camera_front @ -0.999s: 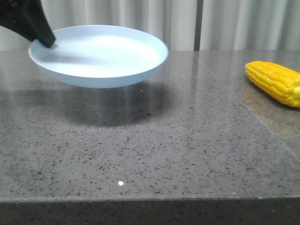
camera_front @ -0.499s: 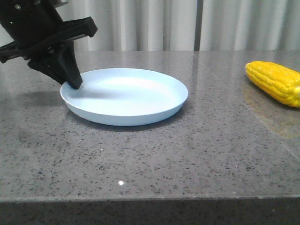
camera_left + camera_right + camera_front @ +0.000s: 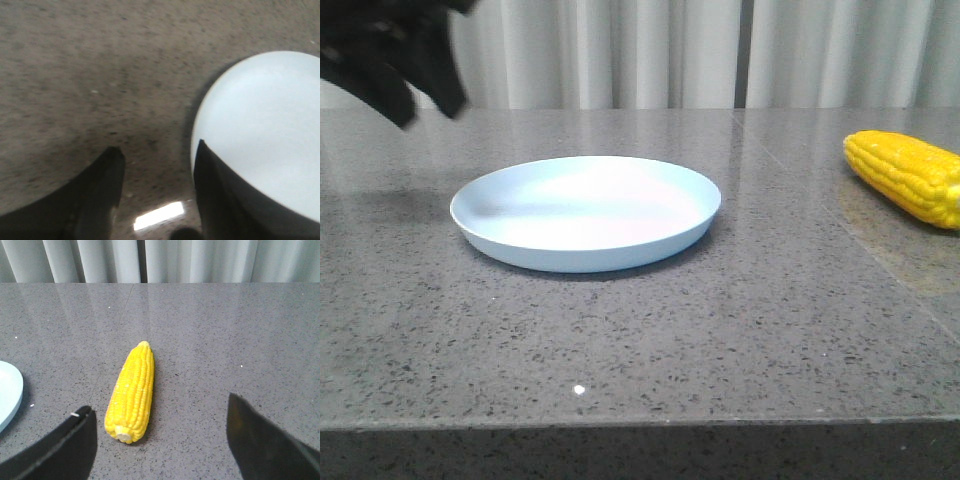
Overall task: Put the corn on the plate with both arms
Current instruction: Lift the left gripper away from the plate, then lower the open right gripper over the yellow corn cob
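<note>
The pale light-blue plate lies flat on the grey stone table, left of centre. My left gripper hovers blurred above and to the left of it, open and empty; in the left wrist view its jaws stand apart beside the plate's rim. The yellow corn lies on the table at the far right edge. In the right wrist view the corn lies with its pale stub end toward my right gripper, which is wide open and empty just short of it.
The table's front edge runs across the bottom of the front view. White curtains hang behind the table. A sliver of the plate shows in the right wrist view.
The left gripper carried the plate down onto the table, let go of its rim, and has risen up and to the left. The corn has not moved.
</note>
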Robot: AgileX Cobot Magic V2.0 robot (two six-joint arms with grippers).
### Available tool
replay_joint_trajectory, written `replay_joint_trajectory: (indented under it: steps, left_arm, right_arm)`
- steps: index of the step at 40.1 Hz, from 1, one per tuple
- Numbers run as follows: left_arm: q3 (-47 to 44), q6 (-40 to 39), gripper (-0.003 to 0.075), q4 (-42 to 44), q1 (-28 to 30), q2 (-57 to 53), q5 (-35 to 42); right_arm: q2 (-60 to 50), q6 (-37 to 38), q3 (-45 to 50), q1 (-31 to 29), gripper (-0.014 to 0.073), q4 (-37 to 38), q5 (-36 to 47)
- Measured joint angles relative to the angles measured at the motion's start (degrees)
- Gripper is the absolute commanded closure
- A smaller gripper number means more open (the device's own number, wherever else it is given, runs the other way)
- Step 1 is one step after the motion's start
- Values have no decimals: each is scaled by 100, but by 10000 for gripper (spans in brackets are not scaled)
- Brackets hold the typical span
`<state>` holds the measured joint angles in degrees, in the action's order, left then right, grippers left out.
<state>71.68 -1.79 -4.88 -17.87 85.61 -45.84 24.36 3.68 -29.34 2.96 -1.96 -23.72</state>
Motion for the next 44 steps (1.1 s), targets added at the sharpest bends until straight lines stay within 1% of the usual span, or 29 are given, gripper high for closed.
replay_joint_trajectory:
  steps: [4, 7, 15, 22, 29, 36, 44]
  left_arm:
    - [-218, -420, 654, 738, 244, -436, -110]
    - [-434, -564, 739, 1082, 420, -768, -144]
    - [-1205, -656, 741, 1364, 768, -1901, -39]
    - [-2165, -661, 741, 1424, 808, -3140, 382]
    - [-3290, -661, 741, 1459, 808, -4689, 1033]
    - [-4223, -661, 741, 1508, 808, -6303, 1643]
    - [-4825, -661, 741, 1750, 808, -7937, 1783]
  right_arm:
    - [0, 0, 0, 0, 30, 0, 0]
    - [0, 0, 0, 0, 30, 0, 0]
    - [0, 0, 0, 0, 30, 0, 0]
    - [0, 0, 0, 0, 30, 0, 0]
    - [0, 0, 0, 0, 30, 0, 0]
    - [0, 0, 0, 0, 30, 0, 0]
    - [0, 0, 0, 0, 30, 0, 0]
